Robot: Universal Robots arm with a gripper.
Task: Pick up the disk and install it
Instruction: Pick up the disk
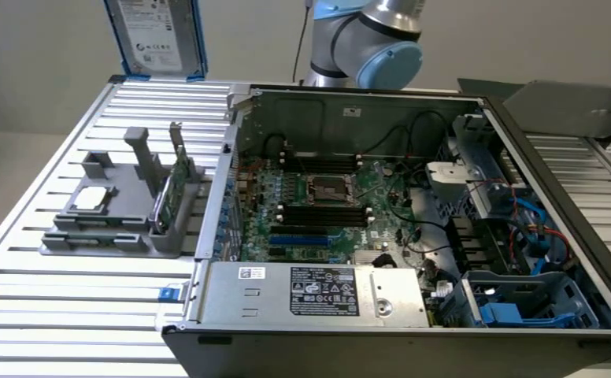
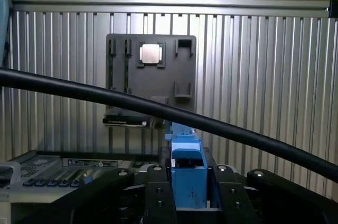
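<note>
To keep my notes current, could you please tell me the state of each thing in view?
disk: upright, held clear of the table, not in the computer case.
gripper: shut on the disk's blue rail.
computer case: open, interior exposed.
chip: lying in the grey holder.
green card: standing on edge in the grey holder.

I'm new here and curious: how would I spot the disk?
Find the open computer case on the slatted table. Past its far corner on the exterior view's left, the disk is upright at the table's far edge. It alone is a flat silver-grey slab with white label and blue side rails.
</note>
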